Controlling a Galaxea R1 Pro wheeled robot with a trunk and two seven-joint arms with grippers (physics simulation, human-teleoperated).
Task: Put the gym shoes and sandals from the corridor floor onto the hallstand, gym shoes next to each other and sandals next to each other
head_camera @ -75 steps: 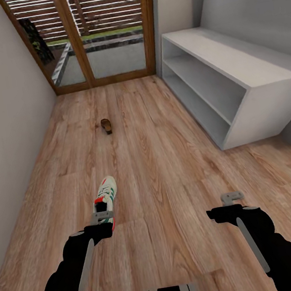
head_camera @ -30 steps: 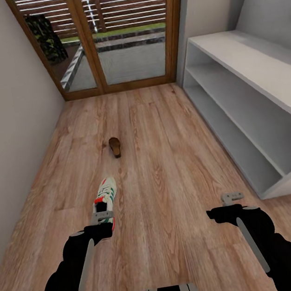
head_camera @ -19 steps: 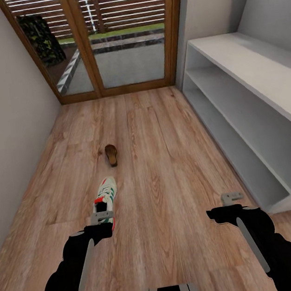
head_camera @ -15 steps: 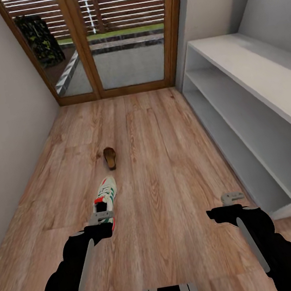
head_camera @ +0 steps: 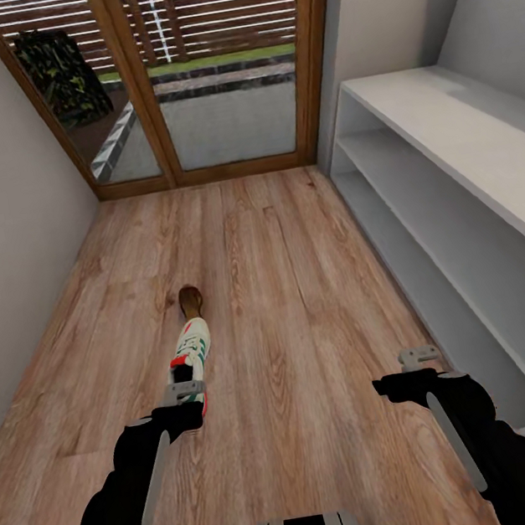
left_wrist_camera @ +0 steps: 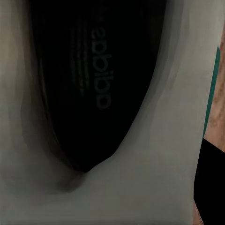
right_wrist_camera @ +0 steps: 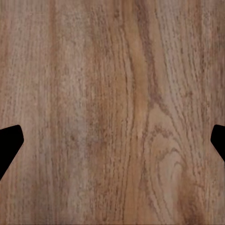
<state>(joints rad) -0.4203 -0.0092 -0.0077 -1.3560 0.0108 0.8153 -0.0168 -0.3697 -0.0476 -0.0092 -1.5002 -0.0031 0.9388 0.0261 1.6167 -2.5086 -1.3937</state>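
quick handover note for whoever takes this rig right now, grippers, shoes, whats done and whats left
Left gripper: shut on one gym shoe, carried above the corridor floor.
Right gripper: open, empty over bare planks.
One sandal lies on the floor just beyond the shoe.
Hallstand on the right; the shelves in view are bare.
Left: rack this shoe, fetch the sandal, find the other two.

Both arms forward; left hand (head_camera: 185,391) clamping gym shoe (head_camera: 192,350), right hand (head_camera: 419,354) spread.

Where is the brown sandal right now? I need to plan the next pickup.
In the head view the sandal lies on the wooden floor, left of centre, just beyond the toe of the sneaker.
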